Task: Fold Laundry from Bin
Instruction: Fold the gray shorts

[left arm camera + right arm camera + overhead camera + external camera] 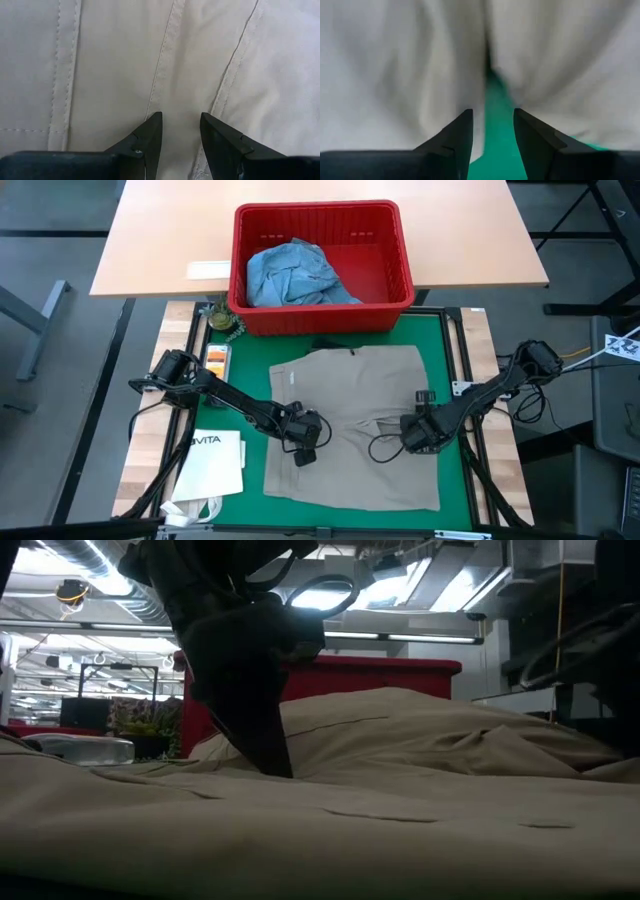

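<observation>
A khaki garment (352, 425) is spread flat across the green mat (452, 385), its waistband toward the left. The bin stands at the far edge of the mat, and a light blue garment (295, 275) is bunched inside it.

The left gripper (305, 450) is lowered onto the left half of the khaki garment. In the left wrist view its fingers (149, 137) are seen parted, with seamed cloth between and beyond them; nothing is pinched.

The right gripper (415, 435) is held over the right half of the garment, near a fold. In the right wrist view its fingers (457, 137) are parted as well, and a strip of green mat is seen between two edges of pale cloth; nothing is gripped.

A white paper bag (208, 465) lies on the mat, on the left.
</observation>
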Available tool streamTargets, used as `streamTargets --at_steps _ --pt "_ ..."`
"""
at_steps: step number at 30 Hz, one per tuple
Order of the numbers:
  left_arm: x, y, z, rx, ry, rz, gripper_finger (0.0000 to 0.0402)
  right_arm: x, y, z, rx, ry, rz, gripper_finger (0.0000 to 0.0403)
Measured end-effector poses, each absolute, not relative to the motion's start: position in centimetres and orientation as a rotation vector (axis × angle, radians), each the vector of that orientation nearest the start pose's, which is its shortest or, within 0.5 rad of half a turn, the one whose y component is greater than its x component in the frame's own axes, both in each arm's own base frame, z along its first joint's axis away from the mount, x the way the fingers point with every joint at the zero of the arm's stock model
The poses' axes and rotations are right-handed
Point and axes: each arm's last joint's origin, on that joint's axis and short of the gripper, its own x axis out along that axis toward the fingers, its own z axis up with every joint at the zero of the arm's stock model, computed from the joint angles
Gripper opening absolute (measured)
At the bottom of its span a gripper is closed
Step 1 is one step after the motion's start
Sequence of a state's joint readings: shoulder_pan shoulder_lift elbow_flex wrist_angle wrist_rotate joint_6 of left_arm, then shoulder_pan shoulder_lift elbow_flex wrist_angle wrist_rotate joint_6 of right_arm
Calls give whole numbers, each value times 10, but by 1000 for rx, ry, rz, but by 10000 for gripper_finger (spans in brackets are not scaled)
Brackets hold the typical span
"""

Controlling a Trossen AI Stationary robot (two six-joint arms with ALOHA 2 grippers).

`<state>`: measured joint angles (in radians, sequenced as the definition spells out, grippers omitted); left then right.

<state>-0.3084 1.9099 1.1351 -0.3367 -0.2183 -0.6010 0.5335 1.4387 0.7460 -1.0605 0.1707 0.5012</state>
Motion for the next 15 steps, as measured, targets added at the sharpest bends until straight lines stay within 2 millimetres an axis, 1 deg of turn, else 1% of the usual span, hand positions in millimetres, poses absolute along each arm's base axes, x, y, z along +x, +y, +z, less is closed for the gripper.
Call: streamTargets --at_steps 3,6,8,12,15 --pt "352 -106 138 -253 1048 240 128 168 95 160 -197 1680 -128 143" --pt "352 -106 138 -252 1048 240 128 166 94 161 -206 1697 -133 143" --pt "352 -106 140 -257 1048 234 128 166 94 165 -221 1717 -134 143" --pt "360 -110 153 -287 1028 182 128 169 99 185 -256 1741 -137 143" --pt "368 -114 165 -308 1014 111 128 173 108 204 -288 1698 -116 143"
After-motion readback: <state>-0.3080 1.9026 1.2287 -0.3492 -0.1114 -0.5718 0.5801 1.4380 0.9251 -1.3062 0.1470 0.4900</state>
